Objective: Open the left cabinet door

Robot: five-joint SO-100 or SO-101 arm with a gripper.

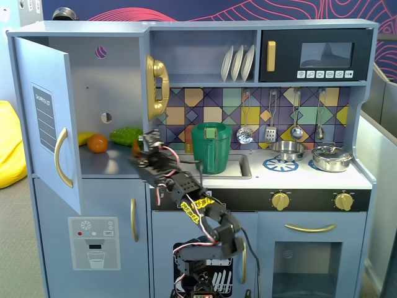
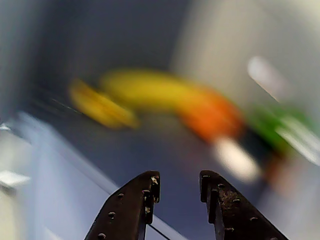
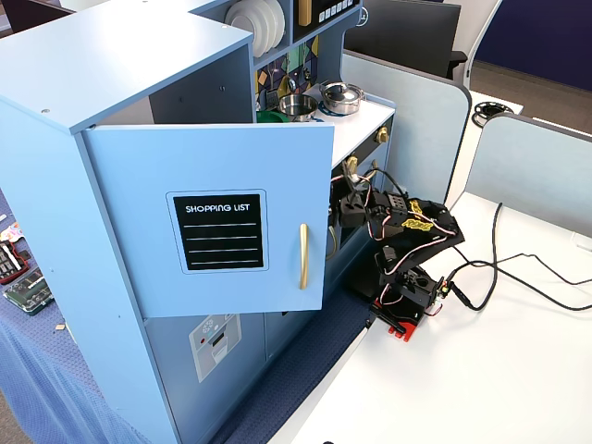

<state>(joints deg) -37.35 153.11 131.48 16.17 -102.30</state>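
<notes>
Toy-kitchen front, pale blue, filling both fixed views, with a white tabletop under the arm at lower right. Left cabinet door [image 1: 49,118] already swung wide at the frame's left, hinged at the far left edge, "SHOPPING LIST" panel facing outward, gold handle [image 1: 61,158] upright along its free edge; orange [image 1: 97,143] and greens bared on the shelf behind. Gripper [image 1: 144,149] right of the handle, well apart from it, aimed into the opened compartment, jaws slightly parted on nothing.

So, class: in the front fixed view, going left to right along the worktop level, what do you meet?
Door handle → orange → green jug → steel bowl → lidded pot.
</notes>
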